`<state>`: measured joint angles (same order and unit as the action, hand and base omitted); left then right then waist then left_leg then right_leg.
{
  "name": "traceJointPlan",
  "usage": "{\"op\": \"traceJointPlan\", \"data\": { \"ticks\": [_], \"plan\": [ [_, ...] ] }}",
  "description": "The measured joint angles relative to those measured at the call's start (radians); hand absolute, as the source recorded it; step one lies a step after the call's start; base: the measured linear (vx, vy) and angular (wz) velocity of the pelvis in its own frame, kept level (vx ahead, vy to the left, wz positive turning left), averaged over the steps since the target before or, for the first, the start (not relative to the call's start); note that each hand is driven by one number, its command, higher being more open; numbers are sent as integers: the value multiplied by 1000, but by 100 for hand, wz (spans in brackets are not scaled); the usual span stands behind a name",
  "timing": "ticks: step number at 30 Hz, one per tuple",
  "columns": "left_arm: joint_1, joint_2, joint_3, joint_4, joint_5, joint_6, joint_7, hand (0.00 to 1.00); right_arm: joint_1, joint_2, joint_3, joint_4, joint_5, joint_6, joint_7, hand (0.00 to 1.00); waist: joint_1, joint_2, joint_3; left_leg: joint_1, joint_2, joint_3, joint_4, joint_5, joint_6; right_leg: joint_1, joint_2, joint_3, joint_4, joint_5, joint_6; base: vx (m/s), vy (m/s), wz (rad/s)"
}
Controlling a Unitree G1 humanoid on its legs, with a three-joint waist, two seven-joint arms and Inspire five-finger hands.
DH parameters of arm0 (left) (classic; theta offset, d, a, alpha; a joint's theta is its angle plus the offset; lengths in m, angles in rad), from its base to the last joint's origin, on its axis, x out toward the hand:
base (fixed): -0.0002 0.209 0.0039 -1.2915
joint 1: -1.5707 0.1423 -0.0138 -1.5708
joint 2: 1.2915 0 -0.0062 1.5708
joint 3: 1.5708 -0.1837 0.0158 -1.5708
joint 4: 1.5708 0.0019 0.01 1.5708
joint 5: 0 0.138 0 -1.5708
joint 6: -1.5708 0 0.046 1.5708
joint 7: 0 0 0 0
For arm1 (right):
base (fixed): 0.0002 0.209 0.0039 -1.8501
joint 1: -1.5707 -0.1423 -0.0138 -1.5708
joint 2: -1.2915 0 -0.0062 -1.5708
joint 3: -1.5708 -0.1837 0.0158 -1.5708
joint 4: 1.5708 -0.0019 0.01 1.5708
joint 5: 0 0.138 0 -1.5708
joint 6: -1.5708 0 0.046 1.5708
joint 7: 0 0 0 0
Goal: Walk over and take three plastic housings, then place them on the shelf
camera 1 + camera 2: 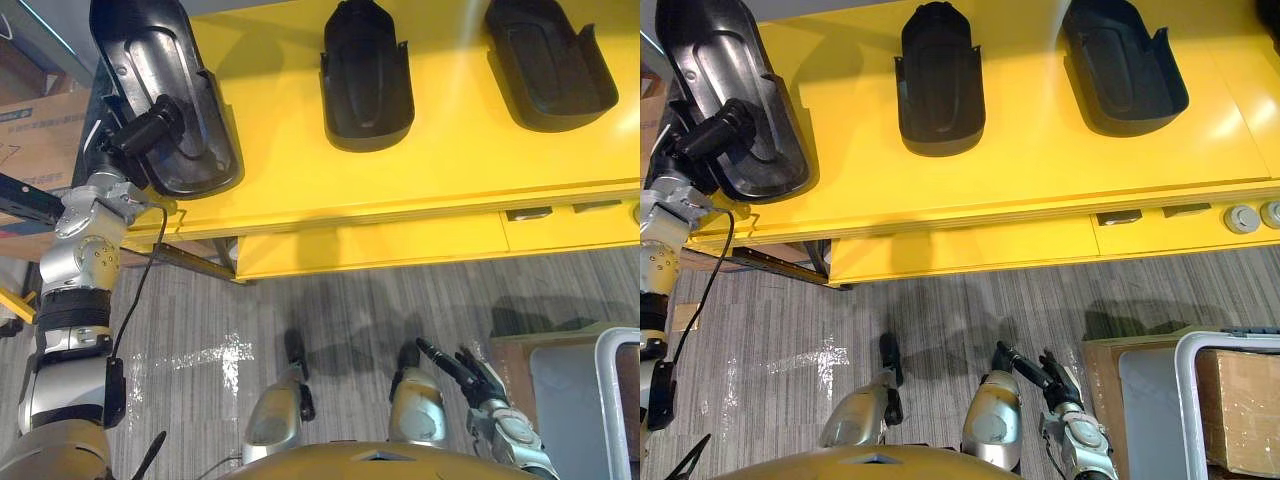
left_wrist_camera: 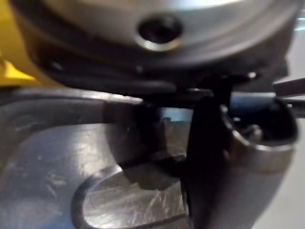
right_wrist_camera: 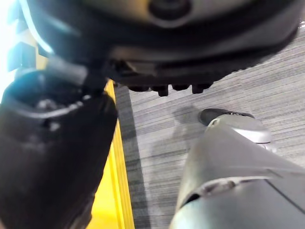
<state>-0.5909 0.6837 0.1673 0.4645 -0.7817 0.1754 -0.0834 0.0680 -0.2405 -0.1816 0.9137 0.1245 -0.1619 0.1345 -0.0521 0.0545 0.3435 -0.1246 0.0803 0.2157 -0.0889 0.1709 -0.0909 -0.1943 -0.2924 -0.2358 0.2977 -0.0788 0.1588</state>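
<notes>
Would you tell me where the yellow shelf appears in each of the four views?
Left eye view: the shelf spans the top.
Right eye view: likewise across the top.
Left wrist view: a yellow patch beside the left housing.
Right wrist view: a yellow strip bordering the grey floor.
Shared landmark: the left housing, held by the left hand, at the shelf's left end.

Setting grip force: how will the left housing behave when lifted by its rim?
Probably stiff and light: the left housing is a hollow shell, undeformed in the left hand. Its glossy surface may slip; gripped at one side, it could tilt.
</notes>
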Motion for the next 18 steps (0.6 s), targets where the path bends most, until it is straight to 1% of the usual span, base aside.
{"op": "traceJointPlan", "data": {
  "ticks": [2, 5, 9, 10, 13, 15, 18],
  "plan": [
    [-21, 14, -17, 3, 0, 7, -9, 0, -14, 0, 1, 3, 0, -2, -7, 100, -3, -2, 18, -1, 0, 1, 0, 0, -1, 0, 0, 1, 0, 1, 1, 0, 0, 0],
    [-43, 42, -43, 3, 0, 24, -8, 0, -19, 0, 9, 12, 0, -2, -8, 100, -1, -2, 30, -1, 0, 3, 0, -3, -4, -1, 0, 2, 0, 2, 1, 0, 0, 0],
    [-78, 43, -50, 27, 8, 31, -3, 0, -23, 0, 30, 12, 0, -2, -14, 100, 1, -3, 30, -4, 1, 10, 0, -3, -4, -8, 0, 9, 0, 2, 2, 5, -8, -3],
    [-91, 43, -54, 41, 11, 32, 0, 100, -26, 1, 34, 12, 0, -2, -15, 100, 1, -5, 31, -4, 0, 12, 0, -3, -4, -8, 0, 11, 0, 2, 2, 0, 0, 0],
    [-120, 46, -55, 58, 54, 41, 4, 100, -34, 2, 36, 12, 1, -1, -15, 100, -1, -11, 35, -3, 1, 15, 0, -3, -4, -8, 1, 13, 0, 3, 2, 3, -10, -2],
    [-132, 62, -58, 60, 97, 41, 10, 100, -44, 2, 37, 10, 2, -1, -17, 100, -6, -21, 41, 1, 1, 20, 0, -4, -6, -8, 1, 18, -1, 4, 3, 3, -12, -5],
    [-161, 71, -84, 85, 131, 40, 15, 100, -44, 2, 37, 11, 3, 1, -27, 100, -6, -22, 42, 1, 1, 22, 0, -5, -6, -8, 1, 19, -1, 4, 4, 0, 0, 0]
  ]
}}
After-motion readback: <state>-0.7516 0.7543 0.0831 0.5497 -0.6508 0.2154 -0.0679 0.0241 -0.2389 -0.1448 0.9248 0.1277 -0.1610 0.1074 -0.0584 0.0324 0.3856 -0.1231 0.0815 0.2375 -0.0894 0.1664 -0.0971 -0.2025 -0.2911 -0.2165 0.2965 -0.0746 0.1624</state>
